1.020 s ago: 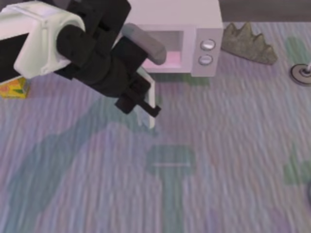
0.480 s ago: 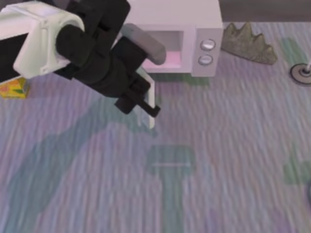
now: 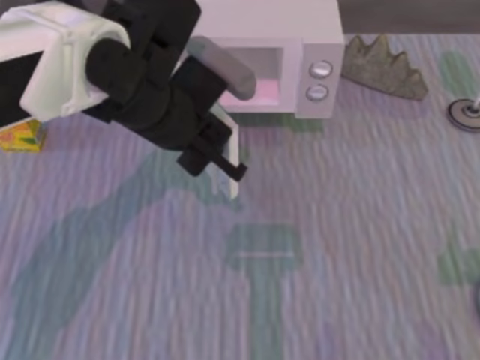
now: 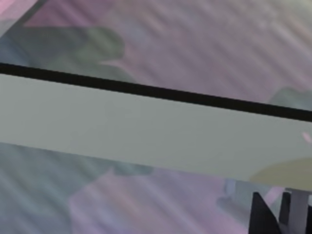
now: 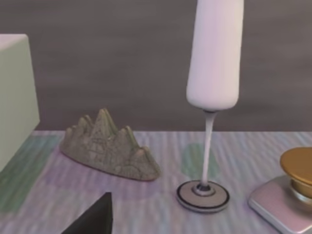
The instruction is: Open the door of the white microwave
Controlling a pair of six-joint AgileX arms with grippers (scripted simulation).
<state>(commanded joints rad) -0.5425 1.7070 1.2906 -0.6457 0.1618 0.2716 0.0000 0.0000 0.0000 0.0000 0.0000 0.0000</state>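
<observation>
One arm, the left, reaches down-right, its fingers (image 3: 225, 161) gripping the swung-out door (image 3: 234, 154) of the white microwave (image 3: 300, 45).

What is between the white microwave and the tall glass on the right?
A jagged grey rock ornament sits between the white microwave and the glass; the top view shows it.

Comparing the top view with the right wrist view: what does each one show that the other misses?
Only the top view shows the left tool at the swung-open door, the white microwave's two knobs, and a yellow carton at the table's left.

Only the right wrist view shows the champagne flute's tall bowl and a gold-topped item on a square base.

Both show the jagged grey rock ornament, the flute's round foot and the striped tabletop.
</observation>
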